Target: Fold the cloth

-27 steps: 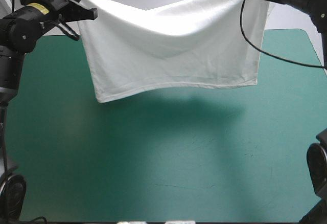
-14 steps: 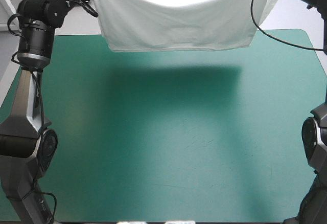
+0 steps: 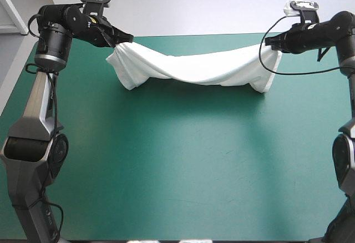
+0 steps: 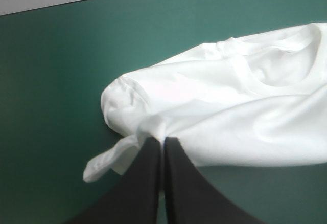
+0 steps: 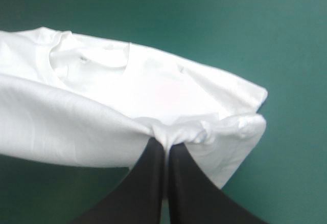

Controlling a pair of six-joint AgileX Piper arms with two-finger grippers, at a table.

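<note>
- My left hand point(image 3: 118, 39): clamped on one end of the T-shirt point(image 3: 194, 70).
- My right hand point(image 3: 273, 43): clamped on the other end.
- T-shirt: earlier hanging high, now lowered, its middle sagging onto the table point(image 3: 177, 160) near the far edge.
- Reading: lay-down for folding looks under way.

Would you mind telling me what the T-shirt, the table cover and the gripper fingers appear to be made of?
The T-shirt looks like soft, thin knit fabric, probably cotton: matte white, it sags and creases where it is held. The teal-green cover seems to be a smooth mat, perhaps rubber or vinyl, with faint scuffs. The black fingers look like matte plastic or rubber.
</note>
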